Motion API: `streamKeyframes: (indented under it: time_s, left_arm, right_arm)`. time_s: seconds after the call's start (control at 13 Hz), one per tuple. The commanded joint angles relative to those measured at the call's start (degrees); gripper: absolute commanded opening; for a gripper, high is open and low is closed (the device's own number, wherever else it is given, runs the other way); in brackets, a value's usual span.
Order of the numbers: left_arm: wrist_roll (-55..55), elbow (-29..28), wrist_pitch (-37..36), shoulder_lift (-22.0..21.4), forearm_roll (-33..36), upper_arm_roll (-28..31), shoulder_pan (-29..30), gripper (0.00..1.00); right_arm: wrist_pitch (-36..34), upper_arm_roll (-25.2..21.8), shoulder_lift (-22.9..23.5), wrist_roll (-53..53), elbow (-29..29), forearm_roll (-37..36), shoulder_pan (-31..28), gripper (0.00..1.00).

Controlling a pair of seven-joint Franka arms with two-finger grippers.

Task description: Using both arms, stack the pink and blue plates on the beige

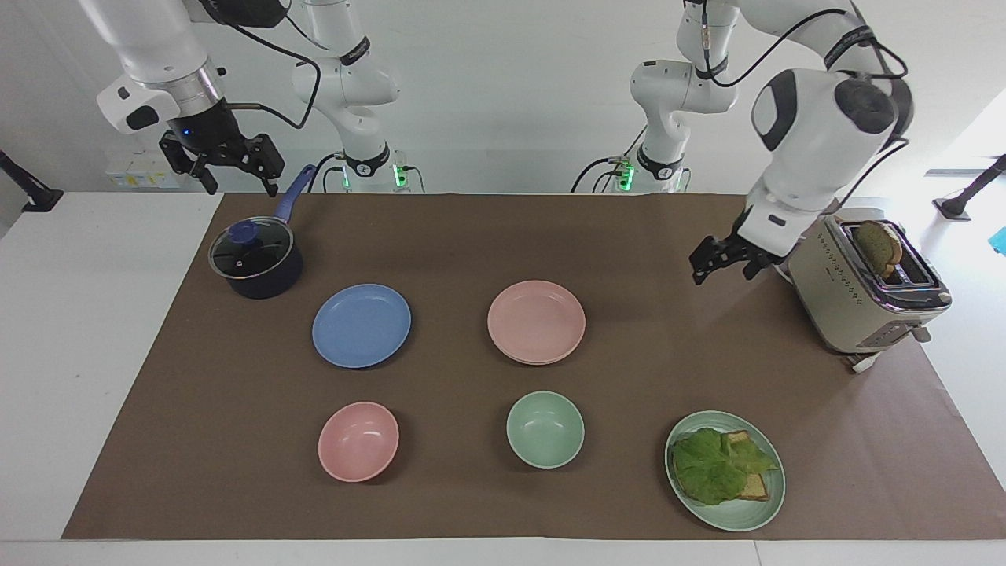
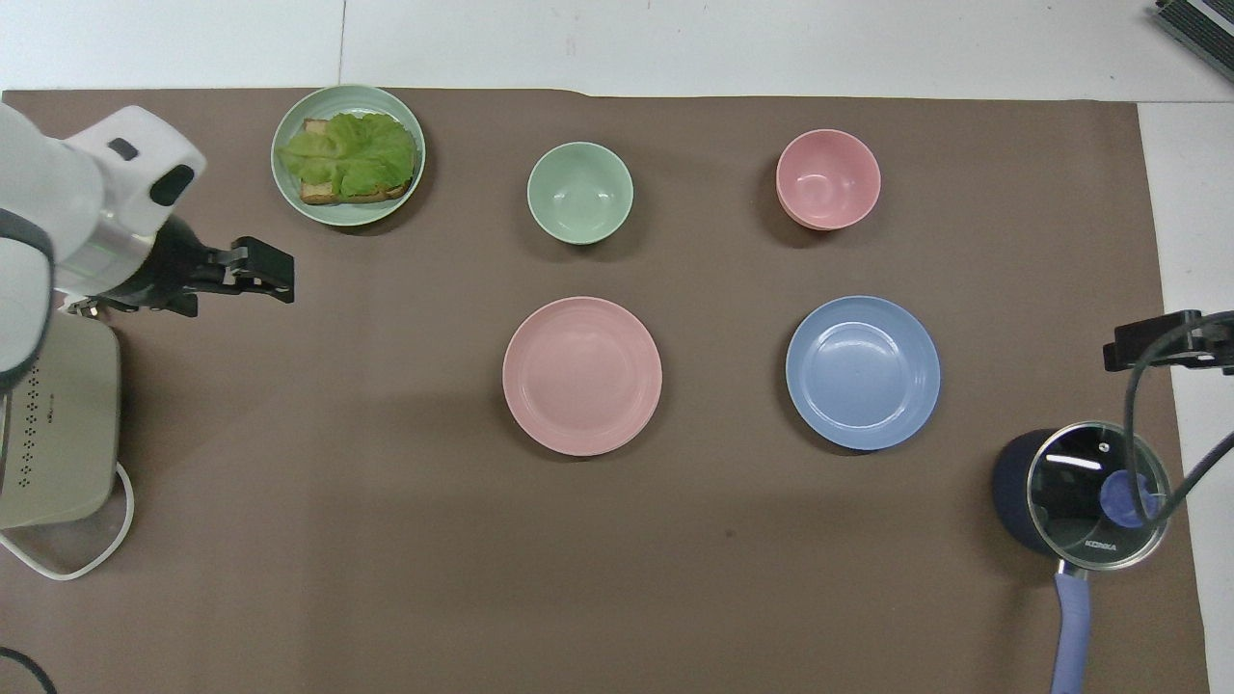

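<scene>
pink plate (image 1: 536, 321) sits mid-mat on the beige plate (image 1: 542, 361), only a sliver of beige rim showing beneath it. blue plate (image 1: 361, 325) lies flat beside the pair, toward the right arm's end, apart from them. left gripper (image 1: 719, 261) hangs empty over bare brown mat (image 1: 644, 259) just beside the toaster (image 1: 864, 287), fingers spread. right gripper (image 1: 224, 161) hovers above the lidded saucepan (image 1: 255, 258), fingers apart, holding nothing. pink bowl (image 1: 358, 440), green bowl (image 1: 545, 429) and the lettuce-toast plate (image 1: 725, 470) line the mat's edge farthest from the robots.
</scene>
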Motion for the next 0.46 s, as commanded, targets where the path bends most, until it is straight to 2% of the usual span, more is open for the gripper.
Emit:
streamKeyframes:
  time_s: [0.0,0.15,0.38]
  left_arm:
    - [6.4,3.8,-6.7,-2.0,2.3,-0.5,3.3,1.0]
    - [8.1,3.8,-8.9,-5.5,5.0,-0.4,3.6,1.0]
    - [10.8,3.6,-9.8,-6.9,5.5,-0.1,4.4,1.0]
  right_arm:
    - [-0.4,0.3,-0.5,0.6,0.0,0.0,-0.3,1.0]
    - [-0.4,0.3,-0.5,0.6,0.0,0.0,-0.3,1.0]
    - [-0.4,0.3,-0.5,0.6,0.0,0.0,-0.3,1.0]
